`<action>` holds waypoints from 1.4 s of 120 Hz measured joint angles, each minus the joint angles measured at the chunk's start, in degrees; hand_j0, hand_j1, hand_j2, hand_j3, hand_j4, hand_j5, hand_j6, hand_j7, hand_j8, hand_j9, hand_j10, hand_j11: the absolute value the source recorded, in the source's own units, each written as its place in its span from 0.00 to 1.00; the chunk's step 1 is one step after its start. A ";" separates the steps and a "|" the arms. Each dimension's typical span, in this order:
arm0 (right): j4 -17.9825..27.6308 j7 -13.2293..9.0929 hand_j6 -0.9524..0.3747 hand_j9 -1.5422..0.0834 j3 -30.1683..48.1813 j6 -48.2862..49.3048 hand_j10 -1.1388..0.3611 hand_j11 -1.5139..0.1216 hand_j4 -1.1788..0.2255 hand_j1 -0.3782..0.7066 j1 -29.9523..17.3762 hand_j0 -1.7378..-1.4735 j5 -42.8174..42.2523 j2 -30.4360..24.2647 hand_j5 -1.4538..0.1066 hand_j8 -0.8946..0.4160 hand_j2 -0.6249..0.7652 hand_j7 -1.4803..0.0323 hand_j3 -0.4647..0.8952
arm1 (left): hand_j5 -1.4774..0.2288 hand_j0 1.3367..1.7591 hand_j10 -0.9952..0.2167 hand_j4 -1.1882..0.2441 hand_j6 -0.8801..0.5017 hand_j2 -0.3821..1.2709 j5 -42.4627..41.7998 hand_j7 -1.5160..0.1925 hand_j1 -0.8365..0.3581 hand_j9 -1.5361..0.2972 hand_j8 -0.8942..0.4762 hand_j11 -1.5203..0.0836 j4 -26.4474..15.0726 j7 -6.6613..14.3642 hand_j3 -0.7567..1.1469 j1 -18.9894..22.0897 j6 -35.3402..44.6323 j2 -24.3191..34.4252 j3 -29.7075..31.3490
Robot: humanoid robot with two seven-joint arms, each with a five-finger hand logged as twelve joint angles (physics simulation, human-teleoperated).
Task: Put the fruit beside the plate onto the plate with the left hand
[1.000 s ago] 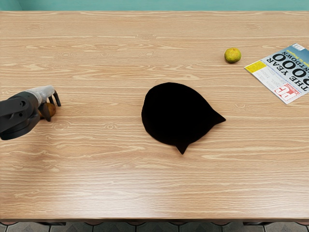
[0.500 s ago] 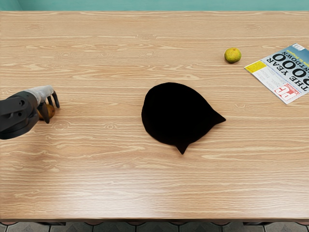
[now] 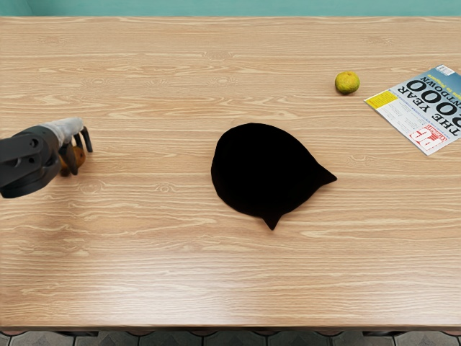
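Observation:
A black plate [image 3: 263, 171] with a pointed edge lies flat at the middle of the table. Far to its left, at the table's left edge, my left hand [image 3: 78, 150] comes in with its dark fingers curled around a small orange-brown fruit [image 3: 73, 161], which is mostly hidden behind them. The hand and fruit are well apart from the plate. A second, yellow-green fruit [image 3: 347, 82] sits at the back right. My right arm is out of view.
A magazine [image 3: 423, 107] lies at the right edge, just right of the yellow-green fruit. Bare wooden tabletop [image 3: 151, 238] stretches between the left hand and the plate.
The left hand has shifted slightly up and away in the picture, with the orange-brown fruit staying inside its fingers. Nothing else has moved.

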 joint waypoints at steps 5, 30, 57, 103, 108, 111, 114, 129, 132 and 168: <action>0.00 0.00 0.70 0.93 0.00 0.01 0.74 0.90 0.82 0.06 0.01 0.30 0.00 0.00 0.91 0.66 0.45 0.96 0.34 | 0.33 0.75 0.28 0.35 0.24 0.41 -0.05 0.34 0.48 0.33 0.27 0.37 -0.03 0.00 0.40 -0.38 -0.27 0.06 -0.04; 0.00 0.01 0.70 0.93 0.07 -0.01 0.74 0.90 0.82 0.06 0.03 0.30 0.00 0.00 0.91 0.66 0.45 0.96 0.34 | 0.33 0.75 0.26 0.34 0.23 0.44 -1.59 0.34 0.47 0.33 0.27 0.37 -0.65 0.03 0.40 -3.07 -2.17 0.44 -0.19; 0.00 0.00 0.70 0.93 0.01 -0.02 0.74 0.90 0.82 0.06 0.02 0.30 0.01 0.00 0.91 0.66 0.45 0.96 0.34 | 0.32 0.75 0.24 0.33 0.22 0.46 -3.45 0.34 0.46 0.33 0.26 0.36 -0.82 0.03 0.40 -6.45 -4.78 0.35 -0.27; 0.00 0.00 0.70 0.93 0.05 -0.03 0.74 0.90 0.82 0.06 0.01 0.30 0.01 0.00 0.91 0.66 0.45 0.96 0.34 | 0.30 0.75 0.23 0.33 0.24 0.49 -9.58 0.32 0.44 0.31 0.28 0.35 -0.88 0.00 0.40 -12.53 -9.55 -0.61 -1.06; 0.00 0.01 0.70 0.93 0.03 -0.03 0.74 0.90 0.82 0.06 0.02 0.30 0.00 0.00 0.91 0.66 0.45 0.96 0.34 | 0.30 0.75 0.23 0.33 0.24 0.48 -10.46 0.32 0.44 0.31 0.28 0.35 -0.91 0.00 0.40 -13.46 -10.22 -0.69 -1.20; 0.00 0.01 0.70 0.93 0.03 -0.03 0.74 0.90 0.82 0.06 0.02 0.30 0.01 0.00 0.91 0.66 0.45 0.96 0.34 | 0.30 0.75 0.23 0.33 0.24 0.48 -11.05 0.32 0.44 0.31 0.28 0.34 -0.93 0.00 0.40 -13.78 -10.57 -0.74 -1.27; 0.00 0.02 0.70 0.93 0.04 -0.02 0.74 0.90 0.82 0.06 0.03 0.30 0.01 0.00 0.91 0.66 0.45 0.96 0.34 | 0.30 0.75 0.23 0.33 0.24 0.48 -11.58 0.32 0.44 0.31 0.28 0.34 -0.95 0.00 0.40 -14.12 -10.87 -0.97 -1.32; 0.00 0.02 0.70 0.93 0.05 -0.01 0.74 0.90 0.82 0.06 0.01 0.30 0.03 0.00 0.91 0.66 0.45 0.96 0.34 | 0.29 0.75 0.23 0.33 0.24 0.49 -14.30 0.32 0.43 0.31 0.28 0.34 -0.97 0.00 0.40 -15.98 -12.16 -2.23 -1.49; 0.00 0.02 0.70 0.93 0.05 -0.02 0.74 0.90 0.82 0.06 0.00 0.30 0.03 0.00 0.91 0.66 0.45 0.96 0.34 | 0.29 0.75 0.23 0.33 0.24 0.49 -14.79 0.32 0.43 0.31 0.28 0.34 -0.98 0.00 0.40 -16.36 -12.37 -2.47 -1.52; 0.00 0.00 0.70 0.93 0.05 -0.02 0.74 0.90 0.82 0.06 0.03 0.30 0.02 0.00 0.91 0.66 0.45 0.96 0.34 | 0.28 0.75 0.22 0.33 0.26 0.53 -17.92 0.32 0.41 0.30 0.29 0.33 -0.92 0.00 0.40 -19.00 -14.95 -5.69 -2.75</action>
